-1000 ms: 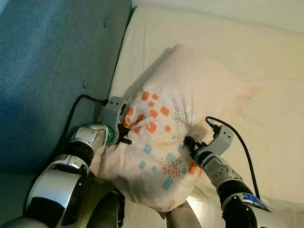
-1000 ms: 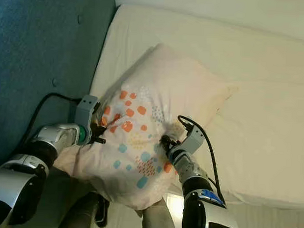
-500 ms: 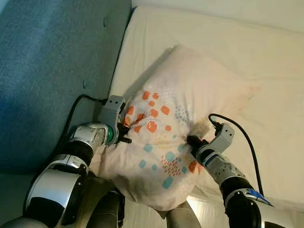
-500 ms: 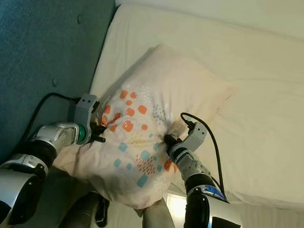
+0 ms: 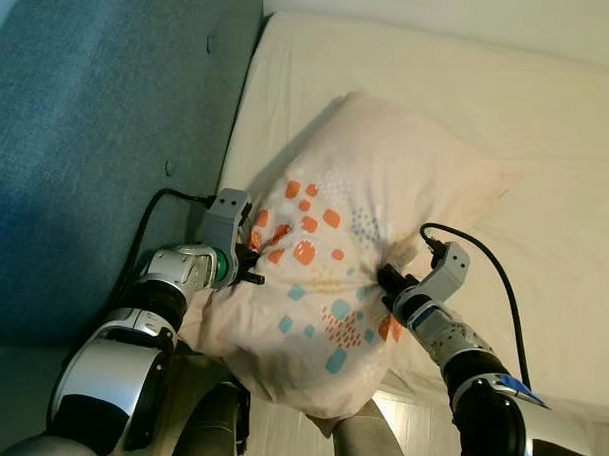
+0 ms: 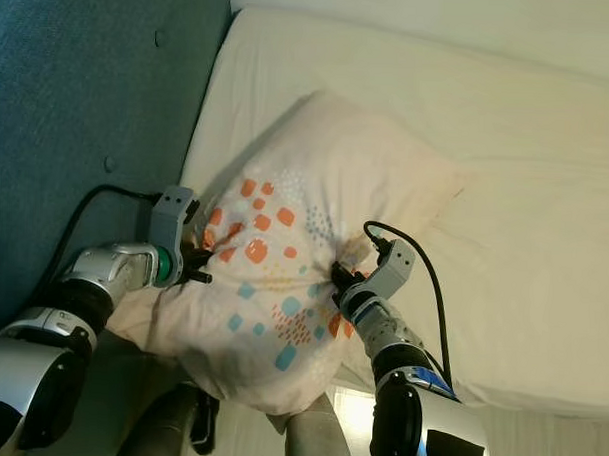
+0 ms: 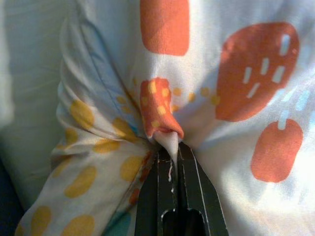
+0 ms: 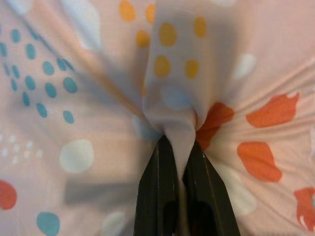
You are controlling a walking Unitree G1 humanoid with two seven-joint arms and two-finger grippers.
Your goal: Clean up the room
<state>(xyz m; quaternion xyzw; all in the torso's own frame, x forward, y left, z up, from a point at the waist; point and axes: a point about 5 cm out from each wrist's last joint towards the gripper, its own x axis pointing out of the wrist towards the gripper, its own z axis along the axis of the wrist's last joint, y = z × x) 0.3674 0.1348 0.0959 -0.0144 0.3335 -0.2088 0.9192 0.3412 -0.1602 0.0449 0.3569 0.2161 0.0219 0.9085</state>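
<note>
Left eye view: the left pincer (image 5: pixel 251 269) and right pincer (image 5: pixel 385 281) each pinch a fold of the patterned pillow (image 5: pixel 365 220), likely to place it squarely on the bed (image 5: pixel 548 126).

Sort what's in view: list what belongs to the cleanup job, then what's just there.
In the job:
- pale pink pillow with orange and teal spots
- left gripper, pinching its fabric
- right gripper, pinching its fabric

Just there:
- cream mattress
- blue upholstered headboard
</note>
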